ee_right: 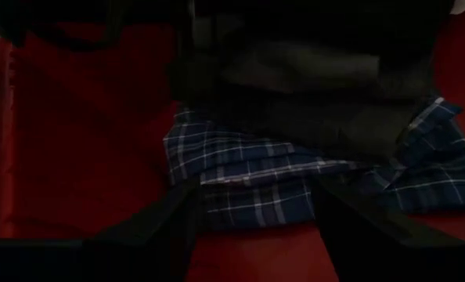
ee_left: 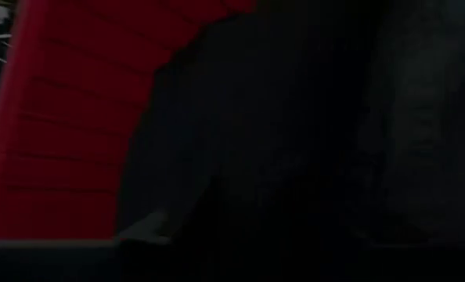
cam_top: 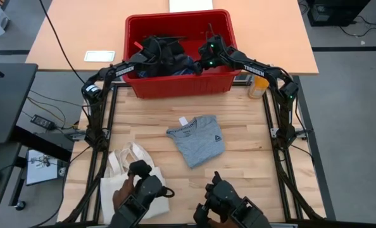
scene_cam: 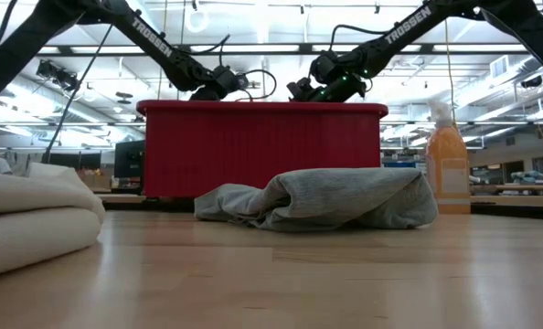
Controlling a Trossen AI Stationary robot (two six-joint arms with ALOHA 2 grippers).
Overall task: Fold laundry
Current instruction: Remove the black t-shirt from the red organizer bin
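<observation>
A red bin [cam_top: 178,85] at the table's far edge holds dark garments [cam_top: 169,60] and a blue-and-white plaid piece [ee_right: 295,188]. Both arms reach into it from above. My left gripper [cam_top: 151,54] is over the bin's left half, close against a dark garment [ee_left: 295,141]. My right gripper [ee_right: 256,227] is open over the bin's right half, with the plaid piece showing between its fingers. A light grey top [cam_top: 195,147] with a small dark mark lies folded flat on the middle of the table, also seen as the light grey top [scene_cam: 335,199] in the low view. My right gripper points down into the bin with its open fingers [ee_right: 162,223] over the plaid piece's near fold [ee_right: 248,200]. Whether they touch the cloth I cannot tell.
A cream tote bag [cam_top: 128,177] lies at the near left of the table. An orange bottle [cam_top: 257,85] stands just right of the bin. Two dark hand-held devices [cam_top: 226,202] with a person's hands are at the near edge. Bare wood surrounds the grey top.
</observation>
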